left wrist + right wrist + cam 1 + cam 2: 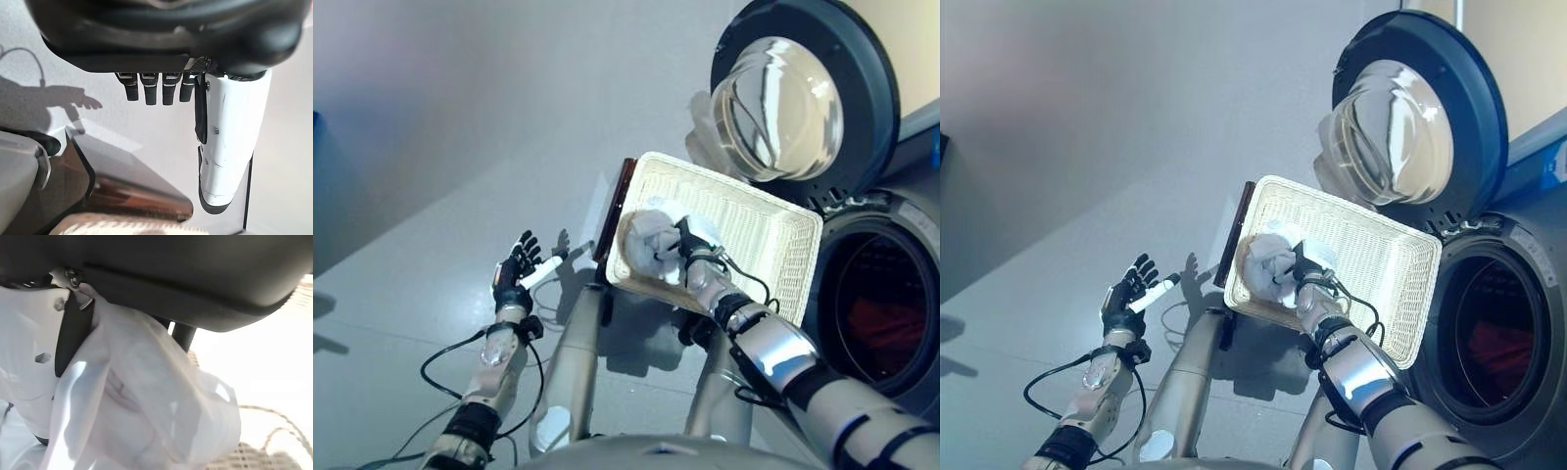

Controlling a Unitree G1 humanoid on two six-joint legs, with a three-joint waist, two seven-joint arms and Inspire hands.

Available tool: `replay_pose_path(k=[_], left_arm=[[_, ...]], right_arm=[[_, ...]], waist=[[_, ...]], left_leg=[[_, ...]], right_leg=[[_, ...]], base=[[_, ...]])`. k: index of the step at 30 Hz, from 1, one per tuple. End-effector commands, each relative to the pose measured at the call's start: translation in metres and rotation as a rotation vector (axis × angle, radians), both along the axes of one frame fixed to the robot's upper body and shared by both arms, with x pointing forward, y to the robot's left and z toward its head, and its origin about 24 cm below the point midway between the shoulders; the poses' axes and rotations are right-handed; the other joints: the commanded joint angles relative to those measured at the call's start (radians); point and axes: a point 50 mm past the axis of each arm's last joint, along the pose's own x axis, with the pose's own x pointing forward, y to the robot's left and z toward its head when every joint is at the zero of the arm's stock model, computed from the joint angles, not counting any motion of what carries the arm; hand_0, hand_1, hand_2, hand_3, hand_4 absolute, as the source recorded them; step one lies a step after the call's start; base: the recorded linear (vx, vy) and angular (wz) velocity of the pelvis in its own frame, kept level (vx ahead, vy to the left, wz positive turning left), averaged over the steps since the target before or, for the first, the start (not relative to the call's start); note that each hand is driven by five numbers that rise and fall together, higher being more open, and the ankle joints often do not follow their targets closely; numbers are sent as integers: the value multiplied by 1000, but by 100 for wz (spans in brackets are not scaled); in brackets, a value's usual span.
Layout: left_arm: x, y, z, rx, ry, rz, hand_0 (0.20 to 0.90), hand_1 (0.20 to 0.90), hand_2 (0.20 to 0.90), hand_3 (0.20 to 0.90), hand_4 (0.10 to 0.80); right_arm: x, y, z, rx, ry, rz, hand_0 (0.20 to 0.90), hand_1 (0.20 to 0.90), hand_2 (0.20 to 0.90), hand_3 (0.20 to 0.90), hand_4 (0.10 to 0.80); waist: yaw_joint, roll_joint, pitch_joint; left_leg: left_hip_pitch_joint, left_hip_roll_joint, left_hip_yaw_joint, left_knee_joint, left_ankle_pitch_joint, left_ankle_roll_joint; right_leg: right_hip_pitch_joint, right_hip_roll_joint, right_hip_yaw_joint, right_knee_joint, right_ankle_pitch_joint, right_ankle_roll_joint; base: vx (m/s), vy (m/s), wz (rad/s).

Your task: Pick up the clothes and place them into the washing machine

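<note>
Currently, white cloth (pixel 651 245), judged soft and light, is gripped bunched by right hand (pixel 690 245) in basket (pixel 773 240); left hand (pixel 516 272) is held open.

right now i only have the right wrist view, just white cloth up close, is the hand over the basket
Observer: Yes. The right hand grips the white cloth inside the white basket.
Operator: washer door open
Observer: Yes, the washing machine door is swung wide open, and something red lies in the drum.
Operator: left hand busy
Observer: No, the left hand is open, empty, off beside the basket.
</note>
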Motion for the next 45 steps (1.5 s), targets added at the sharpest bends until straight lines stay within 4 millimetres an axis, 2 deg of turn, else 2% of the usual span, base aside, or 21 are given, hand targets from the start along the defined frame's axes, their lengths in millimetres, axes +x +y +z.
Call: replay_pose_path(k=[1,5,7,8,9,14,15,17,21,23,25,32,35,45], left_arm=[[3,2,21,26,-126,-21,900,900,900,900,800],[1,6,17,23,-108,-1,900,900,900,900,800],[-1,10,11,17,-84,33,900,900,900,900,800],[-2,13,9,17,-74,47,900,900,900,900,800],[-2,13,9,17,-74,47,900,900,900,900,800],[-5,18,4,14,-53,67,900,900,900,900,800],[-9,21,-1,5,-34,80,900,900,900,900,800],[-10,21,-4,0,-24,81,900,900,900,900,800],[-16,24,-14,-28,17,102,900,900,900,900,800],[-16,24,-16,-33,23,102,900,900,900,900,800],[-19,23,-21,-50,42,102,900,900,900,900,800],[-24,18,-30,-92,76,100,900,900,900,900,800],[-29,15,-37,-118,104,104,900,900,900,900,800],[-50,14,-54,-176,181,148,900,900,900,900,800]], right_arm=[[-6,-13,-3,122,-57,-62,200,200,200,200,300],[-7,-18,-2,196,-92,-74,200,200,200,200,300],[-11,-26,0,319,-142,-114,200,200,200,200,300],[-15,-30,1,372,-175,-121,200,200,200,200,300],[-15,-30,1,372,-174,-121,200,200,200,200,300],[-29,-42,-6,512,-193,-176,200,200,200,200,300],[-37,-47,-10,618,-207,-209,200,200,200,200,300],[-41,-50,-11,656,-213,-218,200,200,200,200,300],[-57,-62,-19,887,-235,-287,200,200,200,200,300],[-60,-64,-22,923,-235,-309,200,200,200,200,300],[-69,-70,-29,1059,-248,-384,200,200,200,200,300],[-98,-72,-61,1326,-227,-581,200,200,200,200,300],[-113,-69,-73,1487,-243,-680,200,200,200,200,300],[-160,-70,-102,1772,-358,-937,200,200,200,200,300]], waist=[[9,20,-61],[-7,9,-66],[-28,-8,-72],[-43,-18,-75],[-43,-18,-74],[-62,-38,-78],[-72,-46,-81],[-76,-48,-81],[-91,-65,-91],[-91,-66,-91],[-96,-70,-100],[-109,-71,-131],[-117,-68,-150],[-146,-58,-195]], left_leg=[[20,3,6,61,-98,-1],[52,9,12,30,-90,-2],[98,15,17,-26,-74,-6],[118,16,25,-81,-27,-4],[119,16,25,-82,-27,-4],[206,18,34,-172,-1,-11],[251,17,33,-216,14,-15],[277,18,35,-246,23,-17],[403,23,39,-373,65,-32],[432,25,38,-400,73,-34],[521,34,44,-479,97,-43],[669,47,65,-617,145,-66],[716,55,75,-636,144,-72],[834,67,110,-672,123,-79]], right_leg=[[-4,21,34,-17,85,8],[22,28,33,-51,98,11],[65,37,33,-112,123,15],[87,41,26,-171,172,9],[88,41,25,-172,172,9],[183,52,14,-283,209,16],[230,56,9,-335,226,21],[253,57,5,-362,233,22],[388,71,-5,-501,273,31],[412,73,-6,-524,280,33],[493,84,-6,-595,301,38],[636,109,-17,-730,339,48],[675,111,-20,-748,340,48],[756,130,7,-778,325,47]], base=[[22,-3,4],[15,-5,-1],[12,-16,-11],[-43,-10,-8],[-45,-14,-9],[64,-41,-15],[73,-37,-16],[77,-37,-10],[100,-52,-10],[73,-23,-7],[142,-30,-10],[117,-27,-12],[109,-7,-7],[92,1,-14]])
